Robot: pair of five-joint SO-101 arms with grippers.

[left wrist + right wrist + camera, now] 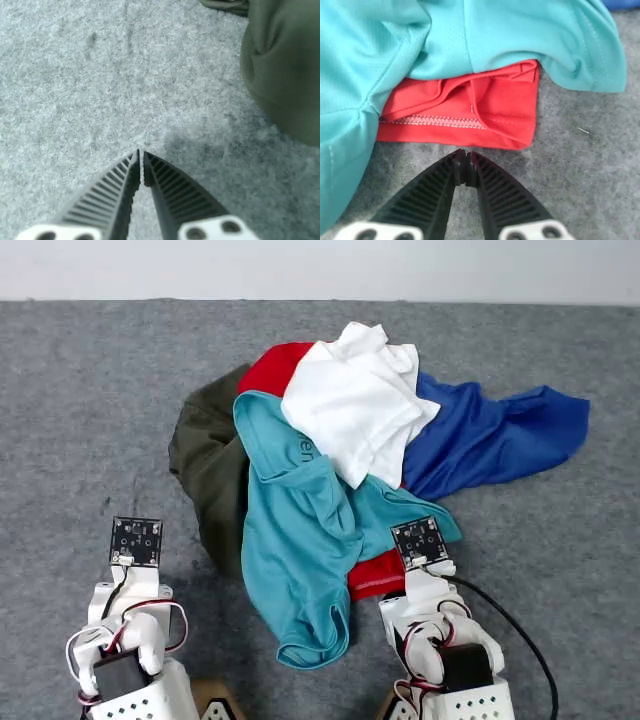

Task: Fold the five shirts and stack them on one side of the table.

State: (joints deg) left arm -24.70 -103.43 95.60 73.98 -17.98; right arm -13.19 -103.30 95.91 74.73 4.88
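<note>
Five shirts lie in a heap at the table's middle. A white shirt tops the pile, over a red shirt and a teal shirt. A blue shirt spreads to the right, an olive shirt to the left. My left gripper is shut over bare grey cloth, beside the olive shirt. My right gripper is shut just short of the red shirt's hem, which sticks out from under the teal shirt. Both arms sit at the near edge.
The table is covered in grey felt. A black cable runs from the right arm toward the near right corner. A white wall borders the far edge.
</note>
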